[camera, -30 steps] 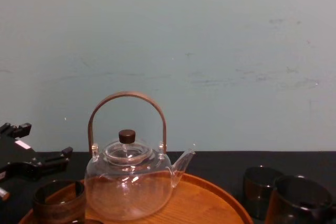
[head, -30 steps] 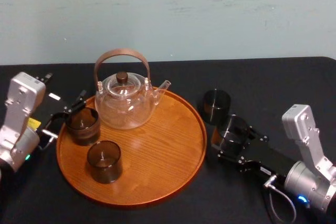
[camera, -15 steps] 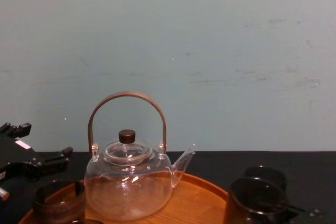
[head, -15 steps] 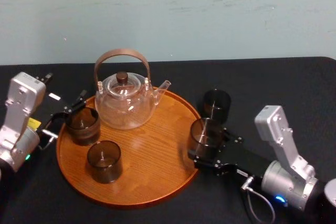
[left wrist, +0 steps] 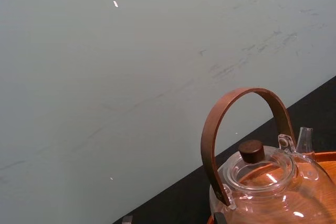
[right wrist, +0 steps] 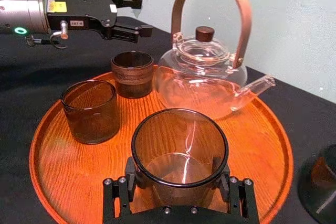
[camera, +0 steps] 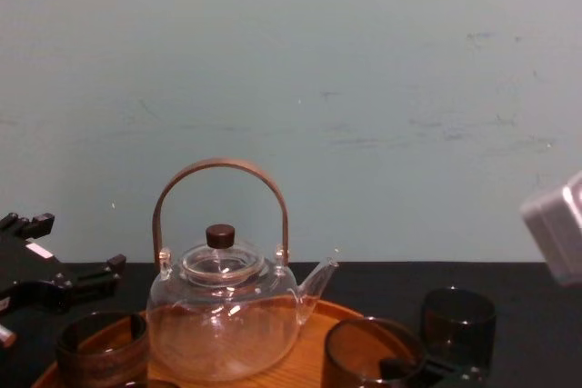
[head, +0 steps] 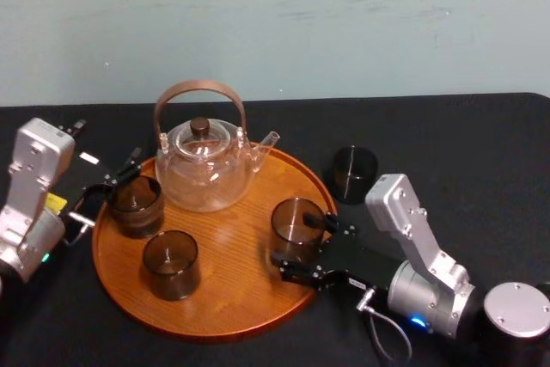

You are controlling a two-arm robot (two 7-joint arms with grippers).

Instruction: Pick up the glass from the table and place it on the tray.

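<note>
Glass (right wrist: 179,148) clamped in right gripper (right wrist: 178,188).

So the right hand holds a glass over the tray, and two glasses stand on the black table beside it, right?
Not quite. The right hand does hold a glass over the tray, but only one spare glass stands on the black table beside it; the head view shows that. The left hand sits parked at the tray's left edge.
</note>
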